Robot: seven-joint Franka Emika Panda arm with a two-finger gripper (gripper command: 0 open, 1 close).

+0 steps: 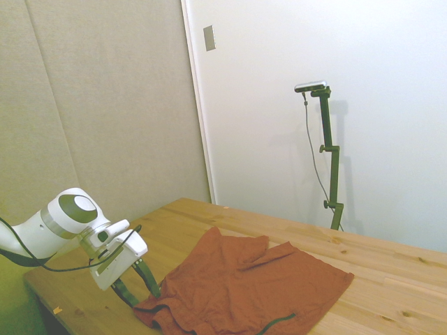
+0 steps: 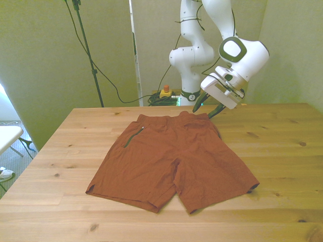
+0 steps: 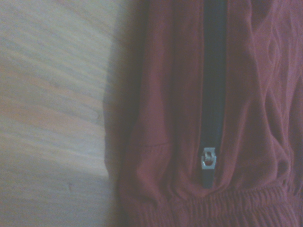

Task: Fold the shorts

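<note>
Lying flat and unfolded on the wooden table (image 2: 282, 151), the shorts (image 2: 174, 159) have their waistband toward the far edge and both legs spread toward the near edge; nothing is doubled over yet, so I judge the folding has not begun. On the front view's left side a dark zipper pocket (image 2: 133, 136) runs down from the waistband. From my wrist I see another dark zipper (image 3: 213, 85) with its small metal pull (image 3: 208, 158) just beside the gathered waistband, and bare wood next to the cloth's edge.

My gripper (image 2: 207, 108) hangs over the waistband corner on the front view's right, fingers spread apart and holding nothing. I read this as the approach to a first grasp. What comes next, I think, is lowering onto that corner, pinching the cloth, and carrying it across the shorts.
</note>
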